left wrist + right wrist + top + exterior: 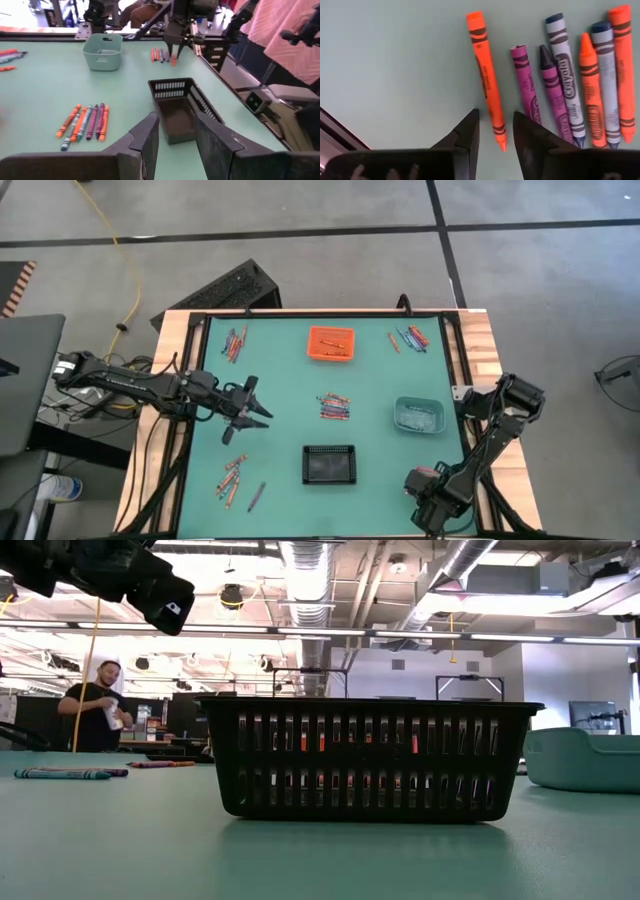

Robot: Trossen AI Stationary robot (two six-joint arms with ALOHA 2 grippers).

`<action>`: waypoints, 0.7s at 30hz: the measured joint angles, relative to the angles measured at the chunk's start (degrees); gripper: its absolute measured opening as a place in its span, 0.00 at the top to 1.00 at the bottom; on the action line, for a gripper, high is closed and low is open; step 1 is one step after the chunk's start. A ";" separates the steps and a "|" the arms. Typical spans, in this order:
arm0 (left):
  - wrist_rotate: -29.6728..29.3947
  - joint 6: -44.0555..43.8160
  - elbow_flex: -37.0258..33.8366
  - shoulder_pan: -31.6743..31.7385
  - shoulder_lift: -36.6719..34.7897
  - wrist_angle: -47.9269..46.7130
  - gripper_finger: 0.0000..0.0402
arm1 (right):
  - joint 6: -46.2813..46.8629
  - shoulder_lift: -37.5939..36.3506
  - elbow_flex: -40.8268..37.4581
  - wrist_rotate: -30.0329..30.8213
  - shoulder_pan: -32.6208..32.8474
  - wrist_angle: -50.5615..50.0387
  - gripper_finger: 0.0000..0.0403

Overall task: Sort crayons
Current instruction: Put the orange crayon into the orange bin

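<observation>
Orange paper-wrapped crayon [486, 75] flat on the green table mat [395, 60], lower right of the high view, your right gripper [495, 132] parted astride its tip, unclamped, purple, blue and orange crayons [565, 75] just beside, your left gripper [252, 408] left of centre, parted, empty.

You are looking at a robotics lab in an open, industrial-style room. Above you run exposed silver ducts [310, 565] and pipes, with long strip lights [330, 632] hung below them. The floor [300, 270] is bare grey concrete crossed by dark tape lines, and a yellow cable [120, 250] trails over it. The desk [290, 400] has a green mat inside a wooden frame. In the background a person [98, 705] stands among other workstations and metal racks.
</observation>
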 joint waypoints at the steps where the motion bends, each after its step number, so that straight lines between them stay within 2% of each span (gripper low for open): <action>1: -0.55 0.24 0.00 -0.01 0.00 0.02 0.72 | -0.04 -0.04 -0.02 0.02 0.04 -0.04 0.71; 9: -1.06 0.26 0.00 0.00 0.01 0.00 0.72 | -1.69 -0.02 -0.07 0.09 -0.02 -0.26 0.73; 17: -1.06 0.28 0.00 0.00 0.02 -0.95 0.72 | -4.87 0.02 -0.11 0.09 -0.02 1.62 0.97; 21: -1.16 1.00 0.00 0.00 0.00 -1.15 0.72 | -5.05 -0.04 -0.08 0.07 -0.02 1.94 0.98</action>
